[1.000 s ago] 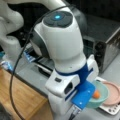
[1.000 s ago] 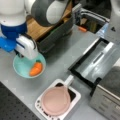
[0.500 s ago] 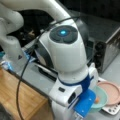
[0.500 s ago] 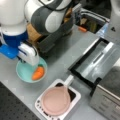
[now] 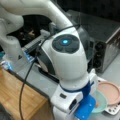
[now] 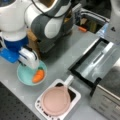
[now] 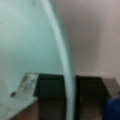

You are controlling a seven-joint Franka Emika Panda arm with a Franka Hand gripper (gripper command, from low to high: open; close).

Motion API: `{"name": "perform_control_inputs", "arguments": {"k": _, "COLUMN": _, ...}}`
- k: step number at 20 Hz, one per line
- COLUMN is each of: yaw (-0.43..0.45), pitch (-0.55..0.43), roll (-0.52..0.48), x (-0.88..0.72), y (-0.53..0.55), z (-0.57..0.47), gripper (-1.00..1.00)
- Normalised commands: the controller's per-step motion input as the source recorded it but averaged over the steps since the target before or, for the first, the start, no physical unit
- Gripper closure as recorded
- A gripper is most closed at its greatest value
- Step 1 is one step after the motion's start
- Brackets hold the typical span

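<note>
Teal plastic is what your gripper (image 6: pixel 26 65) works on: in a front view it sits low over the near rim of the bowl (image 6: pixel 26 76), where a carrot (image 6: pixel 38 76) lies, beside the pink plate (image 6: pixel 55 100). In a front view the arm hides most of the bowl (image 5: pixel 101 103). The wrist view shows the bowl's rim (image 7: pixel 63 67) running between the fingers (image 7: pixel 25 92), apparently pinching it. You seem to be mid-grasp; next calls for setting the bowl down level and letting go.
</note>
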Motion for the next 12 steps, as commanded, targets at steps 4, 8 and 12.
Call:
{"name": "perform_control_inputs", "arguments": {"k": 4, "yaw": 0.176, "pitch": 0.156, "roll": -0.172, "x": 0.33, "y": -0.20, "z": -0.01, "gripper": 1.00}}
{"name": "perform_control_inputs", "arguments": {"k": 8, "yaw": 0.171, "pitch": 0.162, "roll": -0.187, "x": 0.33, "y": -0.25, "z": 0.06, "gripper": 1.00}}
{"name": "perform_control_inputs", "arguments": {"k": 12, "yaw": 0.159, "pitch": 0.167, "roll": -0.223, "x": 0.35, "y": -0.26, "z": 0.08, "gripper": 1.00}}
